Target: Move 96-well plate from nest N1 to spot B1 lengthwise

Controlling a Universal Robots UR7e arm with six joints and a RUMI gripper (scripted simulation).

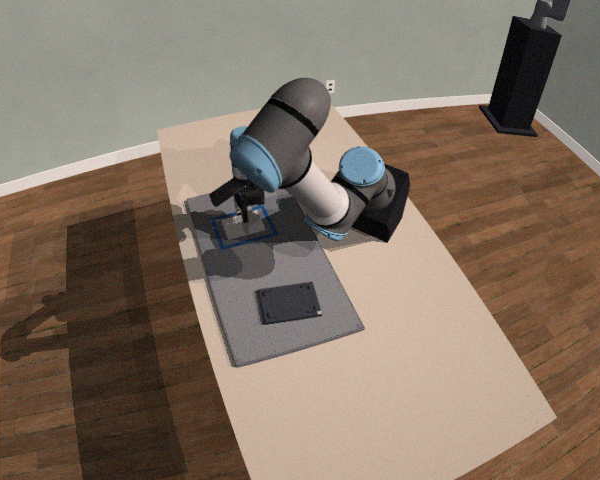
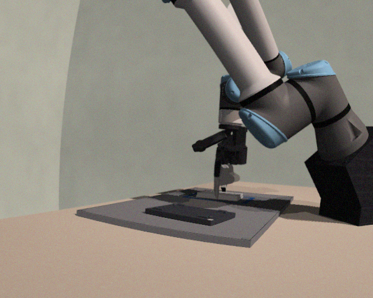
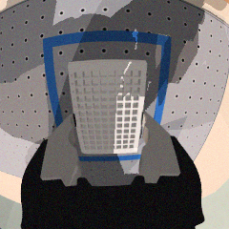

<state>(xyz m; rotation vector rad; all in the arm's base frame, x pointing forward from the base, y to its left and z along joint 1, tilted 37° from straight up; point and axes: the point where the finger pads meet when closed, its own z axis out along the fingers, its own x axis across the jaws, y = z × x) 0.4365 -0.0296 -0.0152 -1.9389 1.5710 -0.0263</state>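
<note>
The 96-well plate (image 3: 106,109) is a pale grey grid of small wells. It sits lengthwise inside the blue taped outline (image 3: 107,37) on the perforated grey baseplate, and its near end reaches the near tape line. My gripper (image 3: 108,113) is shut on the plate, one finger on each long side. In the top view the gripper (image 1: 245,215) stands upright over the plate (image 1: 241,227) at the far end of the baseplate. In the exterior view the plate (image 2: 223,195) is low at the baseplate; I cannot tell whether it touches. The dark plate nest (image 1: 288,302) is empty.
The grey baseplate (image 1: 269,273) lies on the tan table. The nest also shows in the exterior view (image 2: 189,214), in front of the gripper (image 2: 219,189). The arm's black base block (image 1: 385,211) stands to the right of the outline. A black pedestal (image 1: 522,77) stands on the floor far right.
</note>
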